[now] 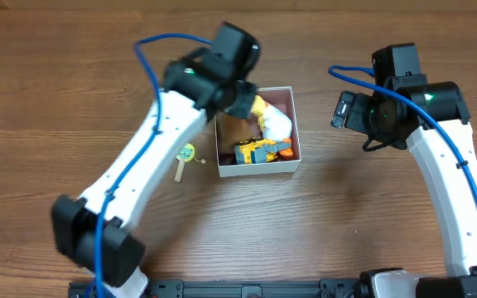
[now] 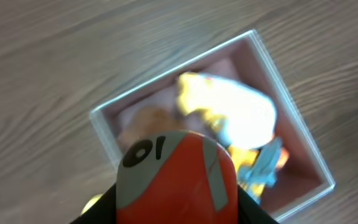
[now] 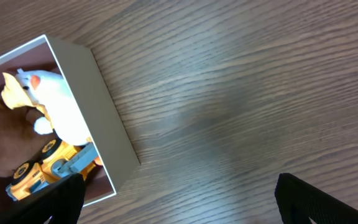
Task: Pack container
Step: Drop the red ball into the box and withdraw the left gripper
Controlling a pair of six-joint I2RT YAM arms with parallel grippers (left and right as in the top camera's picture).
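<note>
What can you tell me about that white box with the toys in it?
The container is a square, shallow, open-topped box with thin white walls, cardboard by the look, and a dusty-pink inside. It sits flat on the wooden table. Inside lie a yellow toy truck, a white and yellow plush toy and something brown. The left gripper holds a red and grey toy marked 10 above it, apparently without touching the box.

container (image 1: 259,170): is showing white walls and a dusty-pink inside
truck (image 1: 259,151): is showing yellow, with black wheels and a grey-blue part
soft toy (image 1: 276,122): is showing white and yellow
rounded toy (image 2: 176,180): is showing orange-red, with a grey band bearing a black "10"
table (image 1: 346,223): is showing brown wood grain
</note>
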